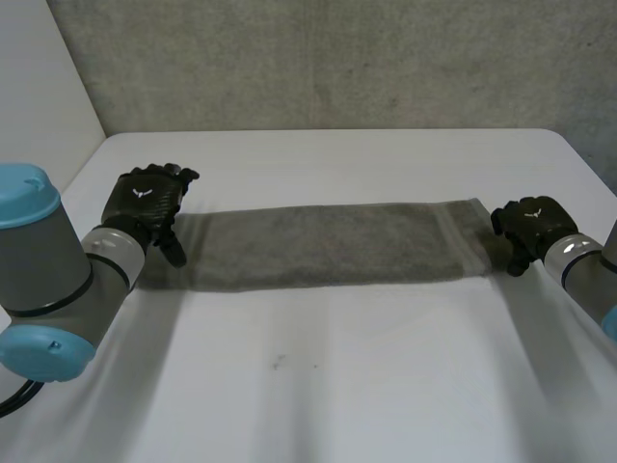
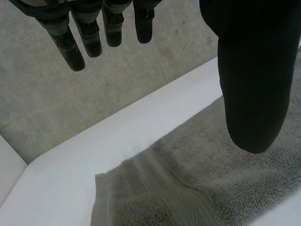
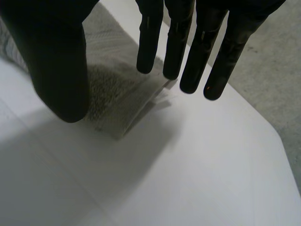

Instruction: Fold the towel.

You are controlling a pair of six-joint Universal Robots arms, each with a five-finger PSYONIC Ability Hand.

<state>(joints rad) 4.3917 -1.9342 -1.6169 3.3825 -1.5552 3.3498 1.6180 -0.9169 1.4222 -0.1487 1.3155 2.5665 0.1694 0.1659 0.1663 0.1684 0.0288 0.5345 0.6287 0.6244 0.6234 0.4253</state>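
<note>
We find the long grey terry towel (image 1: 328, 246) lying flat as a narrow strip across the white table (image 1: 337, 386), reaching from one arm to the other. The black left hand (image 1: 147, 203) is at the strip's left end, fingers straight and thumb held apart, gripping nothing. The black right hand (image 1: 525, 224) is at the right end, partly closed, the towel's short edge between its thumb and fingers

In the head view both arms (image 1: 58, 280) are cut off by the picture's edges, and contact between the towel (image 1: 328, 246) and the left hand (image 1: 147, 203) or the right hand (image 1: 528, 224) cannot be told. In each wrist view part of the towel is hidden behind that hand's thumb (image 2: 251, 84) (image 3: 61, 70), and the rest of its length is cut off at the edge
</note>
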